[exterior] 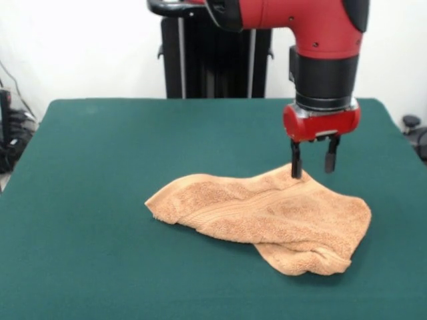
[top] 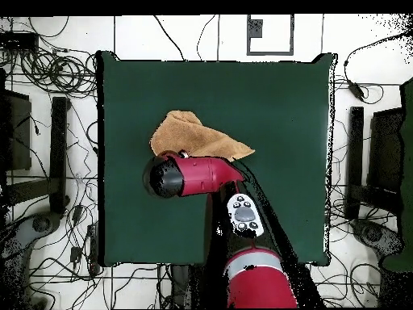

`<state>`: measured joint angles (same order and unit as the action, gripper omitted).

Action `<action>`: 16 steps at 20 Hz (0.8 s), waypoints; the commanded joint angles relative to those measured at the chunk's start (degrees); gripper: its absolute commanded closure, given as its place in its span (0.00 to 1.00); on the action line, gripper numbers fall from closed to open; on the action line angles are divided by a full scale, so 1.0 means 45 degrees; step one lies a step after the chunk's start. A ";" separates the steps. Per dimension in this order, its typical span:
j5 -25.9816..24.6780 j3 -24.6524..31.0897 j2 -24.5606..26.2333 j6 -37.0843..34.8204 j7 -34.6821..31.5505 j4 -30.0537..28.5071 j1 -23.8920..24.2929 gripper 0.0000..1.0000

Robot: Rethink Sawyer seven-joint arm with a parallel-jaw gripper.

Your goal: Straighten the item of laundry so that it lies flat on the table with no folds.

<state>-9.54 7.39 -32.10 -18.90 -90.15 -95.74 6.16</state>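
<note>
The item of laundry (exterior: 267, 217), a tan terry towel, lies rumpled and folded over itself on the green table (exterior: 100, 167). A ribbed band runs across its middle, and its near right corner is doubled under. My gripper (exterior: 311, 171) hangs open at the towel's far edge, one finger (exterior: 295, 163) just above the cloth and the other just beyond it, over bare table. In the overhead view the towel (top: 198, 137) shows partly under the red arm, whose wrist (top: 165, 176) hides the gripper.
Dark green felt stretches wide around the towel on all sides. The black pedestal (exterior: 213, 60) stands behind the table's far edge. Cables and stands (top: 48, 161) crowd the floor around the table.
</note>
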 commanded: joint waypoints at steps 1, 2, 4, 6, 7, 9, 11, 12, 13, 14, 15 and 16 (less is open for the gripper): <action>0.0602 0.0039 0.1060 0.0133 -0.2538 0.0534 -0.0356 0.00; 0.0582 -0.0019 0.1078 0.0087 -0.2522 0.0463 -0.0368 0.00; 0.0513 -0.0136 0.1153 0.0133 -0.2520 0.0282 -0.0406 0.00; 0.0485 -0.0183 0.1226 0.0187 -0.2533 0.0138 -0.0389 0.00; 0.0483 -0.0180 0.1232 0.0183 -0.2532 0.0042 -0.0363 0.00; 0.0473 -0.0209 0.1241 0.0144 -0.2542 -0.0094 -0.0374 0.00; 0.0452 -0.0239 0.1285 0.0035 -0.2503 -0.0155 -0.0389 0.00; 0.0422 -0.0274 0.1318 -0.0019 -0.2476 -0.0189 -0.0400 0.00; 0.0382 -0.0344 0.1352 -0.0010 -0.2486 -0.0241 -0.0445 0.00; 0.0359 -0.0412 0.1402 -0.0046 -0.2498 -0.0275 -0.0489 0.00; 0.0344 -0.0461 0.1454 0.0060 -0.2550 -0.0338 -0.0525 0.00; 0.0376 -0.0463 0.1491 0.0070 -0.2583 -0.0361 -0.0532 0.00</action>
<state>-9.17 5.79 -30.37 -18.89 -90.15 -95.03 5.84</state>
